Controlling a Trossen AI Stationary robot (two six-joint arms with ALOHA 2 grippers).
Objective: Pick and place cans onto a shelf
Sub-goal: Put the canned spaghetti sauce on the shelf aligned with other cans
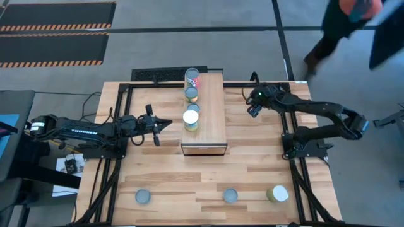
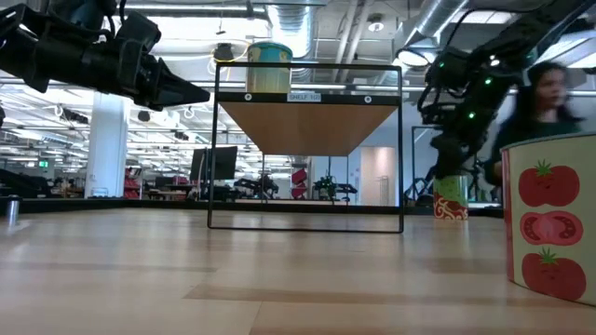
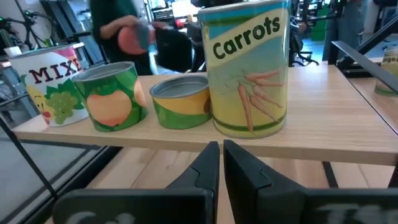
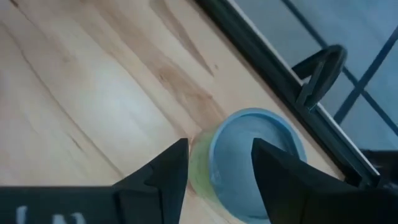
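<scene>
High view tells us four cans (image 1: 191, 104) line the shelf (image 1: 211, 113) along its left edge, three wait by the table's (image 1: 189, 183) near edge, our closed, empty left gripper (image 1: 165, 124) faces the shelf, and our right gripper (image 4: 214, 165) spreads over another can (image 4: 261, 162) near the far right corner.

Looks like a robotics lab inside a big open-plan industrial office. Exposed ceiling ducts (image 2: 438, 19) and strip lights overhead, desks with monitors (image 2: 212, 166) in the background, hazard-striped floor mats (image 1: 53, 31) beside the butcher-block table (image 1: 208, 180).
</scene>
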